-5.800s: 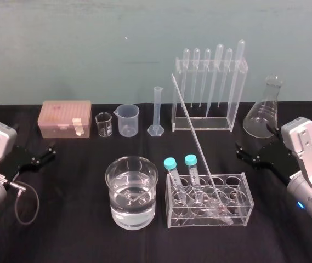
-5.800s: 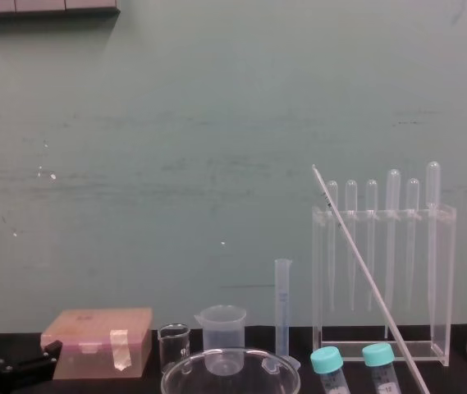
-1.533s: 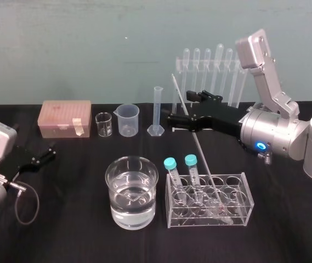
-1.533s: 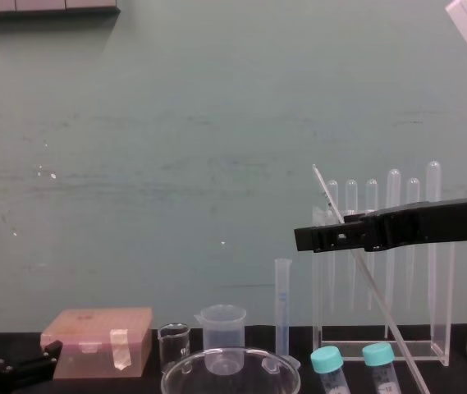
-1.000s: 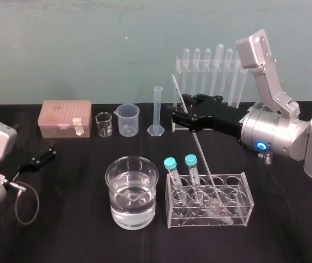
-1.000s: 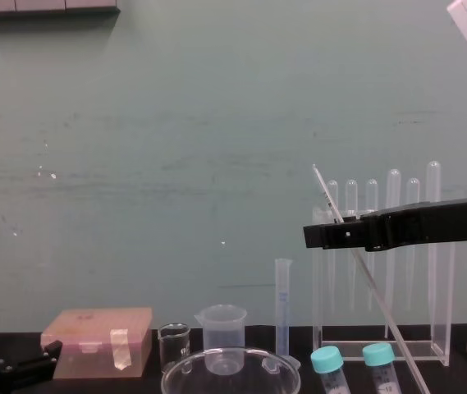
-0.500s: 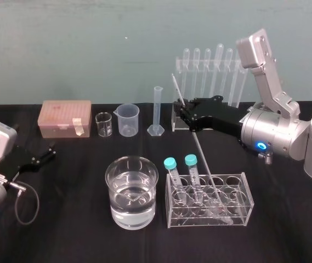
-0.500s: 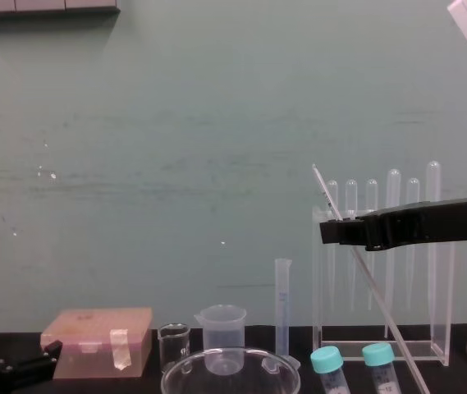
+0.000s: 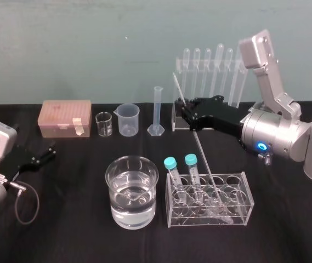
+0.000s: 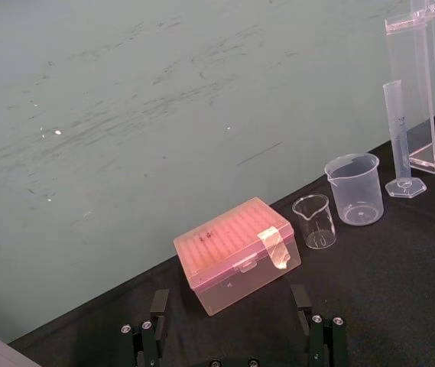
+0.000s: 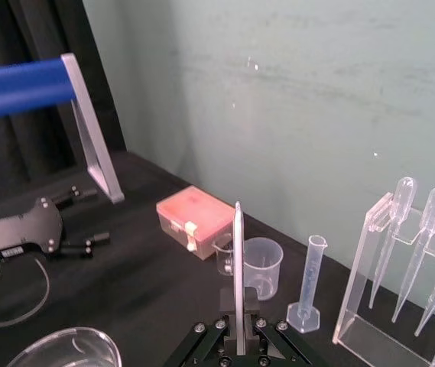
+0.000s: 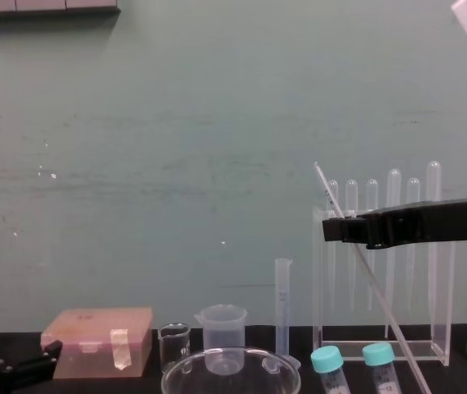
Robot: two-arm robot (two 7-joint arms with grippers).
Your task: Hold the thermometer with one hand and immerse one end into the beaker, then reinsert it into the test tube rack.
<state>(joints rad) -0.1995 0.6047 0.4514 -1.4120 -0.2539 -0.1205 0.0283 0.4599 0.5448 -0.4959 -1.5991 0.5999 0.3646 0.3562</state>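
**Operator:** Walk me across, left to right.

**Spotter:** Your left tool [image 9: 45,153] rests low at the left edge of the head view, fingers spread and empty. It can idle, since this is a one-handed job. Lower centre sits the beaker [image 9: 114,186], part-filled with clear liquid. It is just beside the test tube rack [image 9: 242,201], so I'd expect a short carry.

**Operator:** And the thermometer?

**Spotter:** The thermometer [image 9: 201,153] leans steeply. Its foot is down in the rack near the two teal-capped tubes [image 9: 170,163], and its top tilts toward the upper left, in front of the pipette stand [image 12: 445,312]. Your right tool [image 9: 181,107] reaches in from the right of the frame and is clamped on the rod's upper part, well above the rack. I'd judge that high hold leaves the long lower end free for dipping.

**Operator:** Any risk?

**Spotter:** It's thin glass at a slant. Lift along the lean, or the foot may catch in the rack.

**Operator:** The surroundings?

**Spotter:** The table [image 9: 62,235] is draped in black cloth [image 9: 287,230], with a scuffed pale green wall [image 9: 90,44] behind. A pink tip box [image 9: 66,118], tiny glass beaker [image 9: 104,125], plastic beaker [image 9: 128,119] and graduated cylinder [image 9: 157,112] line the back, well apart from your path.
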